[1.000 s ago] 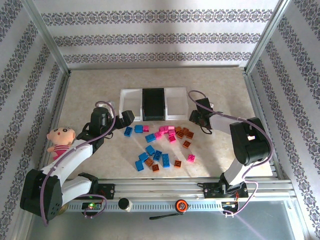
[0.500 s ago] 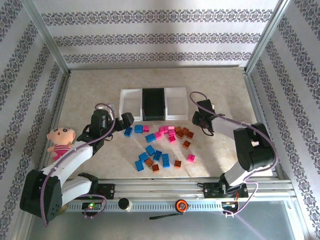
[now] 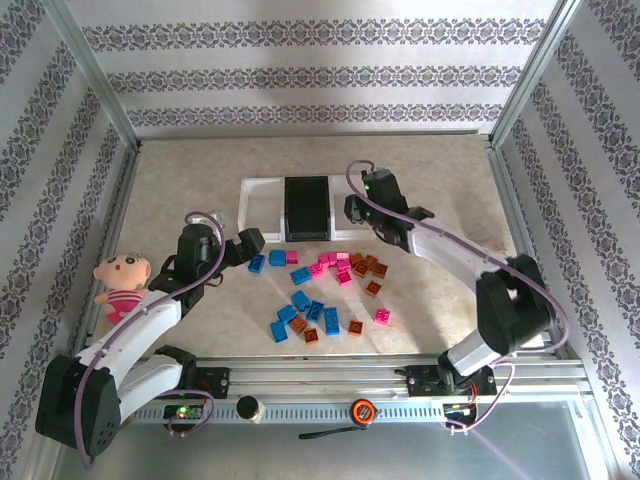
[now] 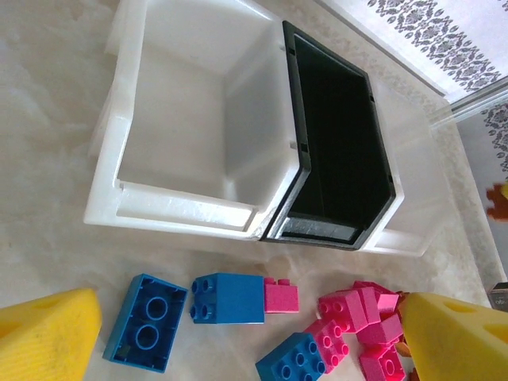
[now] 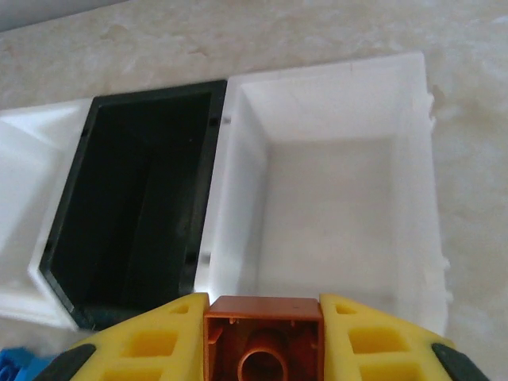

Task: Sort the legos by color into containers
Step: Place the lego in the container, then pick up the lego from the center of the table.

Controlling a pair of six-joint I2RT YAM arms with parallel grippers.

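Right wrist, three containers [image 5: 333, 91], one orange-brown lego [image 5: 263, 329]

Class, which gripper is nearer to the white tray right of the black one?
Right. The right gripper, shut on an orange-brown brick, hangs at that white tray's near side. The left gripper, open, is off by the other white tray, above blue bricks.

Top view from high up at the near side, looking down on the whole counter [image 3: 180, 180], left wrist view low and near, facing the trays [image 4: 175, 208], right wrist view close above them, black tray [image 5: 135, 198] in all three.
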